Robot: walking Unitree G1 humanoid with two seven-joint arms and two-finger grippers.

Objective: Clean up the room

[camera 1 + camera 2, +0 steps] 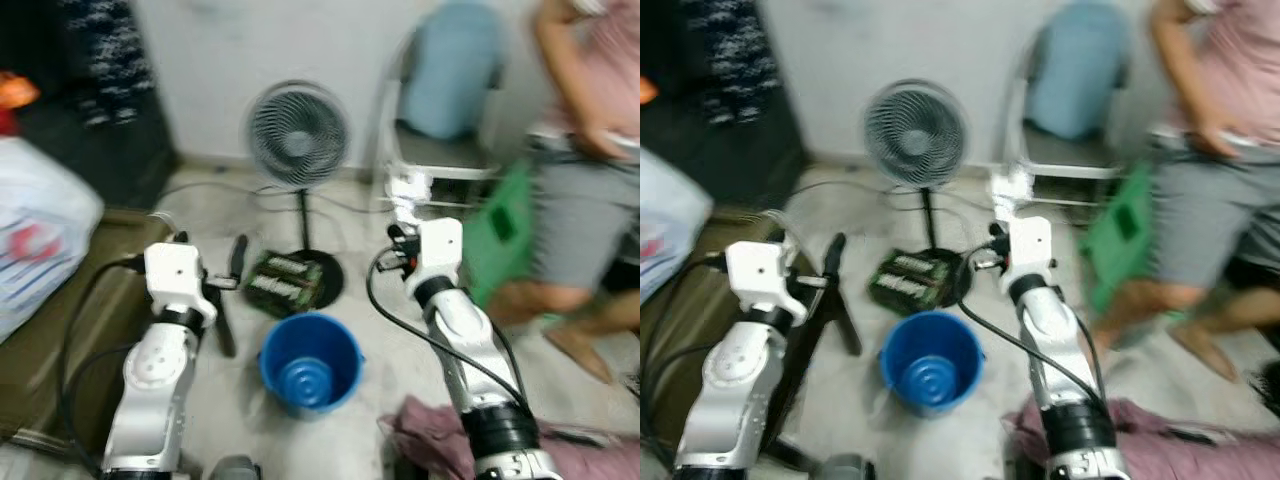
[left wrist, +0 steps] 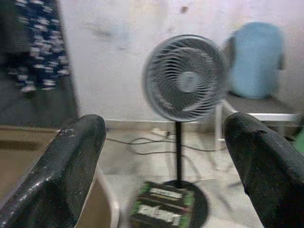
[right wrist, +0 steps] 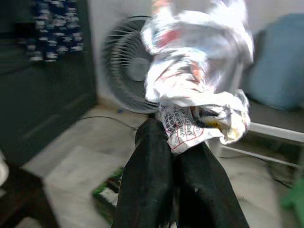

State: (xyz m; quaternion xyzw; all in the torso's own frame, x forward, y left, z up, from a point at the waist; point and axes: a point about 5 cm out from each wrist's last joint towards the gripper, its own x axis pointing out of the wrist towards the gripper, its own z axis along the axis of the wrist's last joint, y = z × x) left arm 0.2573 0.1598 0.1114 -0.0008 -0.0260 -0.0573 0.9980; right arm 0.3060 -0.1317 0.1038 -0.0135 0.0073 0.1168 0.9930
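My right gripper [image 3: 174,138] is shut on a crumpled white printed wrapper [image 3: 194,80], held up in front of the fan; in the left eye view the wrapper [image 1: 405,188] sits above the right wrist. A blue bucket [image 1: 310,365] stands on the floor between my two arms, below and left of the wrapper. My left gripper [image 2: 164,128] is open with nothing between its fingers [image 1: 237,262], left of the bucket. A green and white pack [image 1: 286,282] lies on the fan's round base.
A standing fan [image 1: 298,135] is straight ahead by the wall, with a chair and blue cushion [image 1: 450,90] to its right. A person [image 1: 590,180] stands at the right beside a green object [image 1: 505,230]. Pink cloth [image 1: 430,430] lies near my right; a white bag [image 1: 40,230] rests at the left.
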